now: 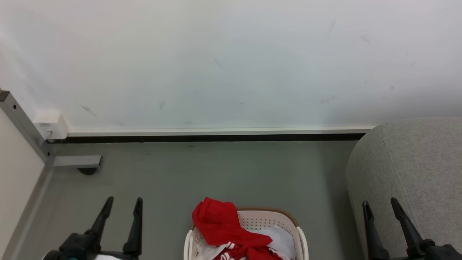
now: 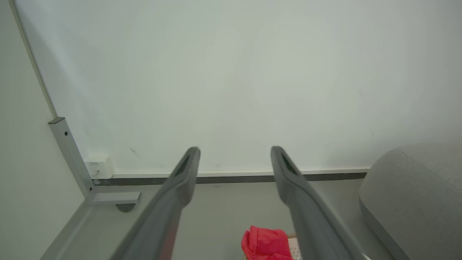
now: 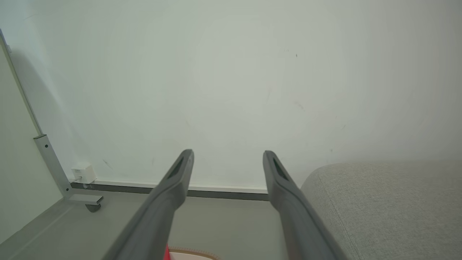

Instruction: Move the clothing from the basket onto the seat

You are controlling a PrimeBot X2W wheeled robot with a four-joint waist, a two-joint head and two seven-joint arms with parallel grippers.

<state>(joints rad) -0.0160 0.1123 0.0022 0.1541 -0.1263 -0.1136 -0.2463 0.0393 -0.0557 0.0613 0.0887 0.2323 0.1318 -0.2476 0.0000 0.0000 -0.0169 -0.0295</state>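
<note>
1. Your left hand point(image 1: 124, 199) and right hand point(image 1: 380, 201) both stand wide open and hold nothing. Their dark fingers point toward the white wall point(image 1: 231, 65), one hand on either side of the basket.
2. The clothing lies in the small oval off-white perforated plastic basket with a brown rim point(image 1: 285, 213), which stands on the grey floor point(image 1: 216, 169) low in the middle of the head view. A crumpled red jersey with white striped trim point(image 1: 220, 224) is heaped over the far-left rim, with plain white fabric point(image 1: 283, 236) under it to the right.
3. The step in hand looks like the first reach. Take the red jersey first, since it sits on top.
4. Tip the hand down into the heap and close on a thick fold, not on the perforated wall.
5. The large grey fabric sofa with rounded edges point(image 1: 415, 162) stands near the basket on its right. Your right hand is beside it, so that arm likely has the shorter carry.
6. Lift high enough for trailing cloth to pass the rim, or the light basket may drag or tip.
7. A grey metal post with a foot point(image 1: 21, 122) and a small white box point(image 1: 50, 124) stand far left, well apart. The way to the sofa looks open.
</note>
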